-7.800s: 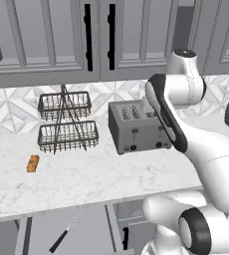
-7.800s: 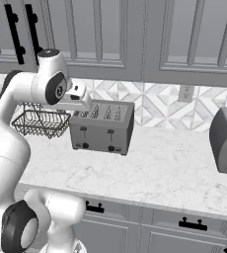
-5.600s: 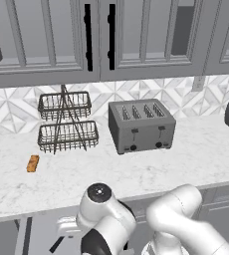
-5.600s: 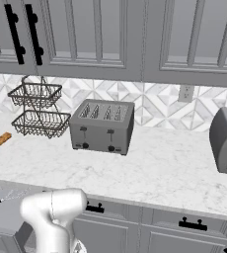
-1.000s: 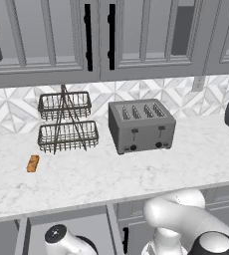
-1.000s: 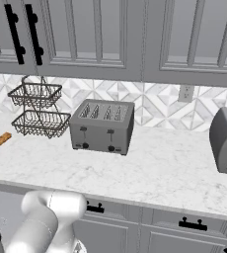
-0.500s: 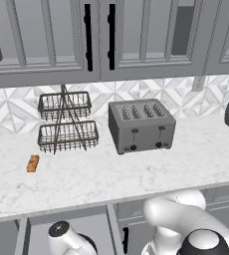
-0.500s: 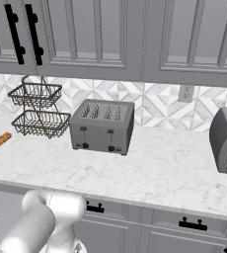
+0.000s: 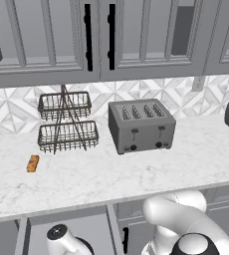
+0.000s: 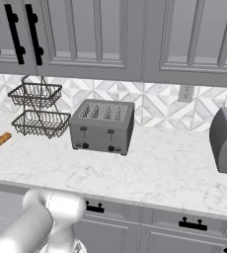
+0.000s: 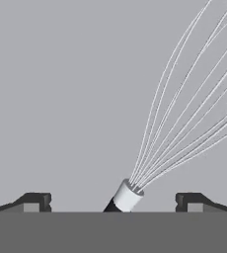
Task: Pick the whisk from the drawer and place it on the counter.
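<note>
Fingers over whisk in drawer
Fingers (image 11: 113,202) spread wide, whisk (image 11: 177,123) lying on grey drawer (image 11: 61,99) floor between them, neck centred. Toaster (image 9: 141,127) on counter (image 9: 136,174).

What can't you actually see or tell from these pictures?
- Whisk, hand view: its black handle is cut off by the grey band at the bottom, and the wire head runs off the top right.
- Gripper, hand view: fingers apart either side of the whisk; contact cannot be told.
- Drawer, left base view: the arm hides its inside.
</note>
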Robot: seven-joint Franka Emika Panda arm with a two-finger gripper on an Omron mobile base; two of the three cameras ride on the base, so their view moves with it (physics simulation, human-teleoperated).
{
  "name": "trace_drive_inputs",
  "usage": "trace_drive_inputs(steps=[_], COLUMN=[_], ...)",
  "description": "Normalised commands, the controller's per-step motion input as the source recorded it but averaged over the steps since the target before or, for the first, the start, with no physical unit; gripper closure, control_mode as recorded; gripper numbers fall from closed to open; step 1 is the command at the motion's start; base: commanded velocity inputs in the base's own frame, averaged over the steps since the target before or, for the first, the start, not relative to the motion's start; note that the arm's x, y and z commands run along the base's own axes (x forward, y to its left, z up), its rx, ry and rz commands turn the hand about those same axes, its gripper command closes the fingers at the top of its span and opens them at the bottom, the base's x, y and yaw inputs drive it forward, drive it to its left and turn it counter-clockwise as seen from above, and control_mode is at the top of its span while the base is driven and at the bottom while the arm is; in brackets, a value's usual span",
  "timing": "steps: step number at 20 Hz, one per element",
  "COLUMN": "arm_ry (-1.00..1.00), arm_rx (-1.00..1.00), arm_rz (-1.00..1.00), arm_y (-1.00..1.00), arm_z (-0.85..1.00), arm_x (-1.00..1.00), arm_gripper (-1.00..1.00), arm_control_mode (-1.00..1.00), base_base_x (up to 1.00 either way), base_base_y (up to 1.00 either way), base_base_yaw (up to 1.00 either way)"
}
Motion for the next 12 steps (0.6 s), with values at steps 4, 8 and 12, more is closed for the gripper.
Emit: trace_drive_inputs(steps=[4, 8, 12], arm_ry=[0.00, 0.00, 0.00], arm_rx=[0.00, 0.00, 0.00], arm_rz=[0.00, 0.00, 0.00], arm_y=[0.03, 0.00, 0.00], arm_z=[-0.35, -0.26, 0.00], arm_x=[0.00, 0.00, 0.00], arm_gripper=[-1.00, 1.00, 1.00], arm_control_mode=[-1.00, -1.00, -1.00], base_base_x=[0.00, 0.00, 0.00], base_base_y=[0.00, 0.00, 0.00], base_base_yaw=[0.00, 0.00, 0.00])
